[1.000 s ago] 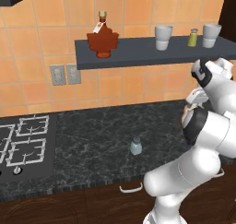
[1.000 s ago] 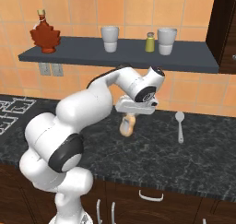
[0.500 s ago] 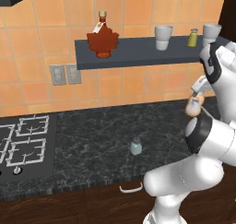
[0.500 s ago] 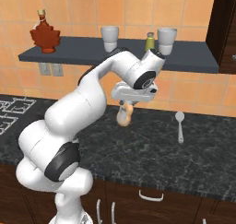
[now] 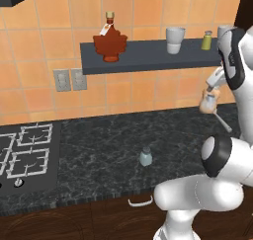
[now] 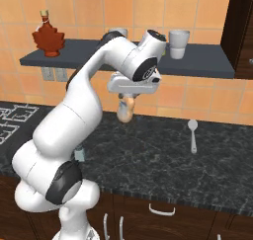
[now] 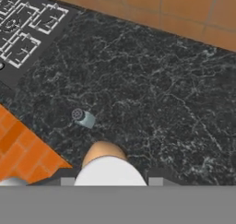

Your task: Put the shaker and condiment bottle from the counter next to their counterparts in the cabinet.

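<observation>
At the far left of the black, grey-veined stone tabletop (image 5: 99, 150) lay the stove burners (image 5: 27, 152), set flush in the stone. Above them, on the left end of the long dark grey wall shelf (image 5: 148, 56), stood the dark red maple-leaf-shaped bottle with its gold cap and white tag (image 5: 110, 39), upright against the orange tiles. Further along the tabletop, well out from the wall, the small pale blue-grey translucent shaker with the grey cap (image 5: 145, 156) stood upright and alone; from my hand I saw it below me, cap towards the camera (image 7: 83, 118). On the shelf to its right stood a pale grey cup (image 5: 174, 40), then the yellow-green shaker with a grey cap (image 5: 207, 40), the two apart.

My jaws (image 6: 125, 108) were closed on the small rounded beige-peach bottle with the pale cap (image 6: 125, 111), holding it in the air, clear of the tabletop and lower than the shelf. In the left base view it hung below the right end of the shelf (image 5: 208, 104). Its rounded body sat between my finger tips in the hand view (image 7: 109, 165). On the tabletop to the right lay a grey spoon (image 6: 192, 134), bowl towards the wall.
</observation>
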### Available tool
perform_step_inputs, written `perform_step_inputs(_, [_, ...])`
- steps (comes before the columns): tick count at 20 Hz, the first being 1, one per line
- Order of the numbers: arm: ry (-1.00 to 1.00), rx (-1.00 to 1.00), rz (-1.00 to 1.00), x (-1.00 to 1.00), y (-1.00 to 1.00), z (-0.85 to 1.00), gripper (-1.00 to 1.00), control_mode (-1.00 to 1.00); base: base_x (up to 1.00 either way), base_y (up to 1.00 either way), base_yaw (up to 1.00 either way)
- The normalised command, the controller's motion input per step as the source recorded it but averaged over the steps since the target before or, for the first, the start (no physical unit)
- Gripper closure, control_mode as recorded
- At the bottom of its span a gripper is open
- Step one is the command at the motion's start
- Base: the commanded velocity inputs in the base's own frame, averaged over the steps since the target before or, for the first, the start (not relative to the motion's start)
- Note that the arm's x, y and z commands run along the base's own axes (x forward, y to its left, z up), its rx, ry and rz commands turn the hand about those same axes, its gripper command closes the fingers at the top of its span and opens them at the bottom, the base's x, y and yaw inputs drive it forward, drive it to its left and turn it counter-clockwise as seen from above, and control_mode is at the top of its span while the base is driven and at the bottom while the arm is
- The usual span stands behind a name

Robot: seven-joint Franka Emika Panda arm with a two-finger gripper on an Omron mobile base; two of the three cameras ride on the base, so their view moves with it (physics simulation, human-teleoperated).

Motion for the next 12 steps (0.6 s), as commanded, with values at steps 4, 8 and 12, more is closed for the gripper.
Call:
perform_step_inputs(4, [-0.12, -0.04, 0.02, -0.46, 0.22, 0.59, 1.00, -1.00, 0.00, 0.00, 0.00])
perform_step_inputs(8, [-0.13, -0.04, 0.02, -0.46, 0.30, 0.59, 1.00, -1.00, 0.00, 0.00, 0.00])
perform_step_inputs(12, [-0.10, -0.07, 0.01, -0.30, 0.39, 0.66, 1.00, -1.00, 0.00, 0.00, 0.00])
